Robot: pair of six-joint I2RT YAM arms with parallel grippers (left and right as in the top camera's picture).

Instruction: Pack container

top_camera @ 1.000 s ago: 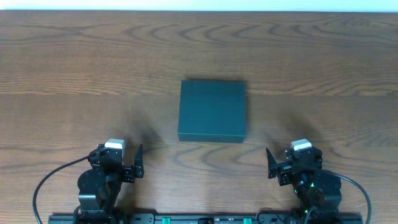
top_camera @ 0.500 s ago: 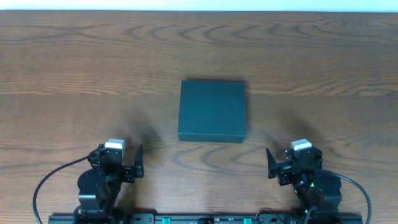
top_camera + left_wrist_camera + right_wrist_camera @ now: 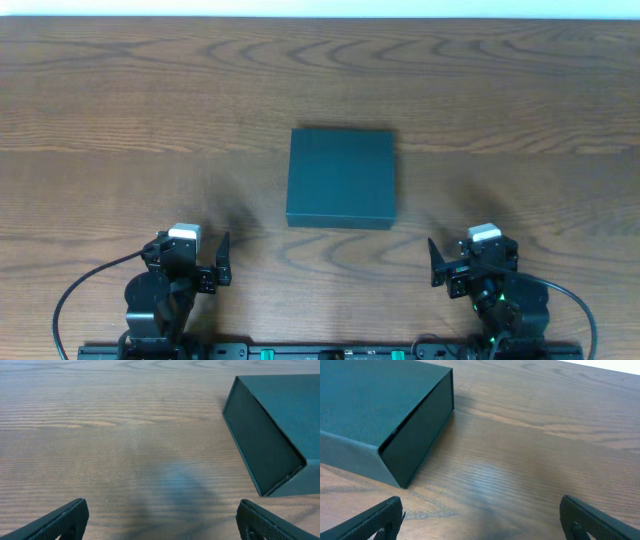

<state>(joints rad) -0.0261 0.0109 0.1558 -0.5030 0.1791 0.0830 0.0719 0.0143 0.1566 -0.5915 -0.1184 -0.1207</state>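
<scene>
The container [image 3: 341, 177] is a dark teal-green box with its lid shut, lying flat at the middle of the wooden table. It also shows at the right of the left wrist view [image 3: 272, 430] and at the left of the right wrist view [image 3: 380, 420]. My left gripper [image 3: 195, 268] is open and empty near the front edge, left of the box and apart from it; its fingertips frame bare wood [image 3: 160, 522]. My right gripper [image 3: 462, 268] is open and empty near the front edge, right of the box [image 3: 482, 520]. No snack packets are in view.
The wooden table [image 3: 120, 110] stretches wide on all sides of the box. A black rail with the arm bases [image 3: 330, 350] runs along the front edge.
</scene>
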